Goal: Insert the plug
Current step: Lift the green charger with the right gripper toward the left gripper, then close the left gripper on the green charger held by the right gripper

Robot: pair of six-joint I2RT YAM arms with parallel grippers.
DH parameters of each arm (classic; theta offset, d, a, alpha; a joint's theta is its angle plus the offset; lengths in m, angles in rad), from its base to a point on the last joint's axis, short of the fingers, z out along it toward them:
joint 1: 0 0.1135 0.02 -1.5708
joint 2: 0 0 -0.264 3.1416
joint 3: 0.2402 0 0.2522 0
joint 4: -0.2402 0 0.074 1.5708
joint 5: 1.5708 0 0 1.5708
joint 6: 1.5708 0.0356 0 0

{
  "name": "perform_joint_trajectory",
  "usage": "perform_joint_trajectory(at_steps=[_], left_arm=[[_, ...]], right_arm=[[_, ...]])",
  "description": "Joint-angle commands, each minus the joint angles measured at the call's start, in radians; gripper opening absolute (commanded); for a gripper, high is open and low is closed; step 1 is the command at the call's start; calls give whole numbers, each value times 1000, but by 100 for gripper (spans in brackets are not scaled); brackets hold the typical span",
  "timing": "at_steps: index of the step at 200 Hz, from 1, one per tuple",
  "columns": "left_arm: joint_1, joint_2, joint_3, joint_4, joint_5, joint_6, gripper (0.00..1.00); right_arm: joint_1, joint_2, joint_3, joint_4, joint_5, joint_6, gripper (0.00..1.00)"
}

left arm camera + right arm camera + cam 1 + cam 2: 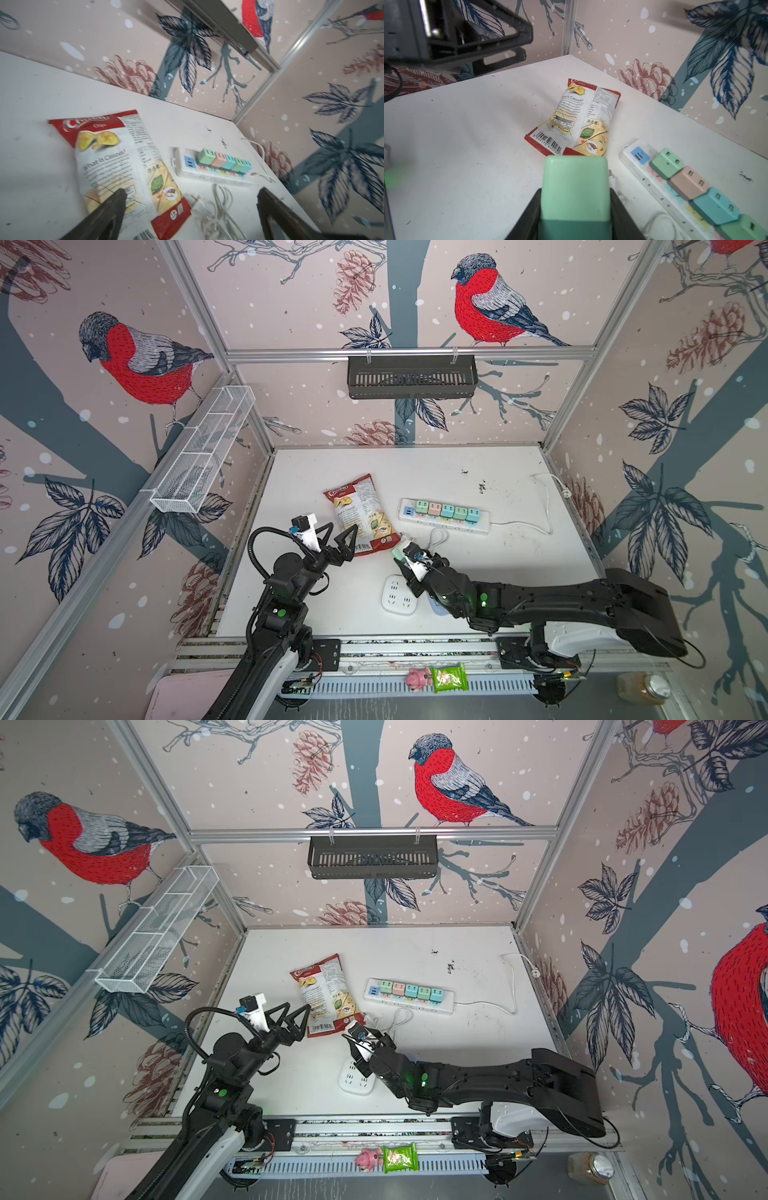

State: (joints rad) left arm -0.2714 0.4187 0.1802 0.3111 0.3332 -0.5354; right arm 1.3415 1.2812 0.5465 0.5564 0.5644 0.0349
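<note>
Gripping a mint-green cube plug (574, 182) from both sides, the right gripper (574, 209) is partly closed, its jaws pressed against the plug's flanks. In both top views the plug sits off the bench (415, 472), just beside the lower corner of the chips bag (360, 512) and apart from the strip (481, 526). The strip lies farther back on the bench with five coloured cubes (446, 510) seated in a row along it and a blue block at its near end. A white square socket (399, 594) lies flat on the bench next to the right arm's wrist, nothing plugged into it. The left gripper (343, 529) stands wide open and holds nothing, its tips above the bag's barcode end. A coiled white cable (438, 537) lies between the bag and the strip.
</note>
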Motion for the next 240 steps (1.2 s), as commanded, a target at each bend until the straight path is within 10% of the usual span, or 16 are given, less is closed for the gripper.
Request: perform_joint_trajectory(at_steps=[1, 117, 240], left_arm=[[-8, -31, -16, 89, 271, -20, 97], [-314, 76, 53, 164, 312, 81, 90], [-429, 305, 172, 140, 293, 163, 70]], right_arm=[[2, -61, -72, 234, 44, -141, 4], [35, 36, -154, 608, 49, -453, 0], [82, 71, -149, 672, 37, -526, 0]])
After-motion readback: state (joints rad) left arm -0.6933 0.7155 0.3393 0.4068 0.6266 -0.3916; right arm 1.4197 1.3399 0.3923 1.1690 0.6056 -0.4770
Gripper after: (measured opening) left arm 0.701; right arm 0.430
